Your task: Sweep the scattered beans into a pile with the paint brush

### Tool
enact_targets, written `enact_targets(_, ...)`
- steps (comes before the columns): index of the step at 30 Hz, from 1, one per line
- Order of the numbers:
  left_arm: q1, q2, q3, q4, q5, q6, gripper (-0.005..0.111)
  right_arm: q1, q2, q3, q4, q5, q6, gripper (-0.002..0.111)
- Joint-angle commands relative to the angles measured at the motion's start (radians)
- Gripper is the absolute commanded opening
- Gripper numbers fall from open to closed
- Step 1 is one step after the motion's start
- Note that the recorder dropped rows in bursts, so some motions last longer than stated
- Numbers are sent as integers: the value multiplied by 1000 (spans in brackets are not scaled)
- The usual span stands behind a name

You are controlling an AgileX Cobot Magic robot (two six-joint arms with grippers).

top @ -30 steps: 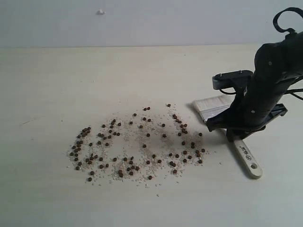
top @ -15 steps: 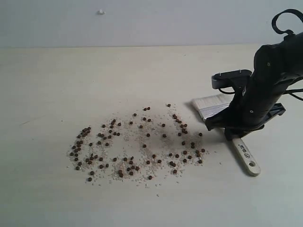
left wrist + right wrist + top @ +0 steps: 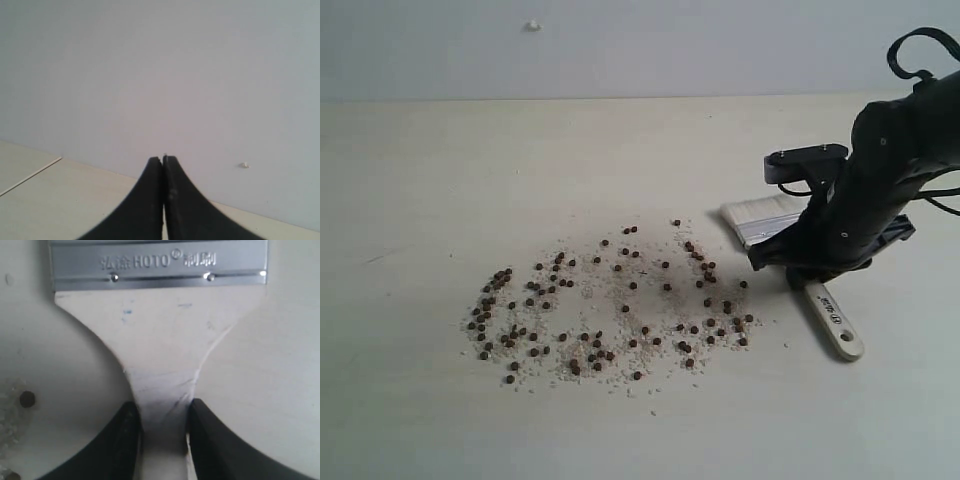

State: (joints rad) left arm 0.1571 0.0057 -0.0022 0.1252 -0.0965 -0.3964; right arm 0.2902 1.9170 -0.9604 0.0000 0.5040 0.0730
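1. Pale tabletop (image 3: 420, 420) under a plain grey wall (image 3: 620, 50); no pile gathered yet.
2. Idle left gripper (image 3: 163, 160): fingers pressed together on nothing, aimed at the wall, absent from the exterior view.
3. Scattered beans (image 3: 610, 300): one wide, loose patch, left of centre to centre.
4. Flat paint brush (image 3: 832, 318): just right of the patch's right fringe. Long axis diagonal, bristles far-left, handle end near-right. I cannot tell whether the bristles touch the tabletop.
5. Working right gripper (image 3: 162, 412): jaws narrow, clamped across the handle neck below the ferrule (image 3: 160, 262). I judge this arm the nearer; my sweep should run leftward, since the beans lie on the bristle side.
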Motion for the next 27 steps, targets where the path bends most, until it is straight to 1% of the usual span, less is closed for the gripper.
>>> enact_targets(1,-7,-6,2,-6,4,3,0,1,18,5,0,1,8,29)
enact_targets(3,-7,-6,2,-6,4,3,0,1,18,5,-8,9,8,15)
enact_targets(4,-7,-6,2,-6,4,3,0,1,18,5,-9,9,8,5)
enact_targets(5,-7,-6,2,-6,4,3,0,1,18,5,-9,9,8,0)
enact_targets(9,-7,-6,2,-6,4,3,0,1,16,7,-9,-9,8,0)
enact_targets(14,-7,-6,2,-6,4,3,0,1,-13,37,5,-127,8,0)
enact_targets(16,-7,-6,2,-6,4,3,0,1,-26,44,0,-131,10,0)
enact_targets(21,-7,-6,2,-6,4,3,0,1,-72,44,-12,-50,0,0)
enact_targets(25,-7,-6,2,-6,4,3,0,1,-129,17,-46,68,0,0)
enact_targets(27,-7,-6,2,-6,4,3,0,1,-165,17,-54,79,0,0)
